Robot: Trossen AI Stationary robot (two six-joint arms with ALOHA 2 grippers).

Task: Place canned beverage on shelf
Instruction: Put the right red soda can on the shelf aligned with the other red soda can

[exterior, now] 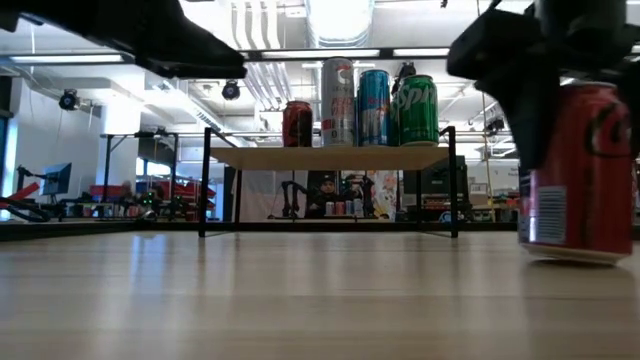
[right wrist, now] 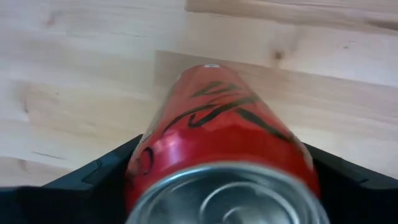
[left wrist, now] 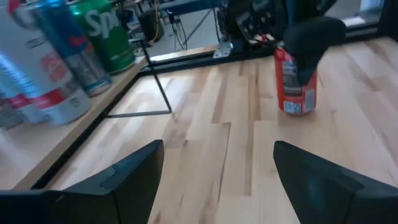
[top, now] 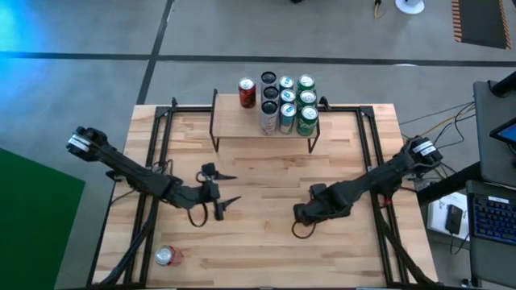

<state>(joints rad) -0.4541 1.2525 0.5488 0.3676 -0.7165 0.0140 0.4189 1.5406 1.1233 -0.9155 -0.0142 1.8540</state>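
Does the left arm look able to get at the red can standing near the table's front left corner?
Probably yes: the left gripper is open and empty, and bare wooden table separates it from the upright red can.

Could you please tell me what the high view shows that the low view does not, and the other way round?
Only the high view shows a red can standing near the table's front left corner, the left gripper open over bare wood, and that the shelf's cans form a three-deep cluster. Only the low view shows the room behind and that the red can at the right gripper stands upright on the table. Both show the shelf with a lone red can left of the cluster.
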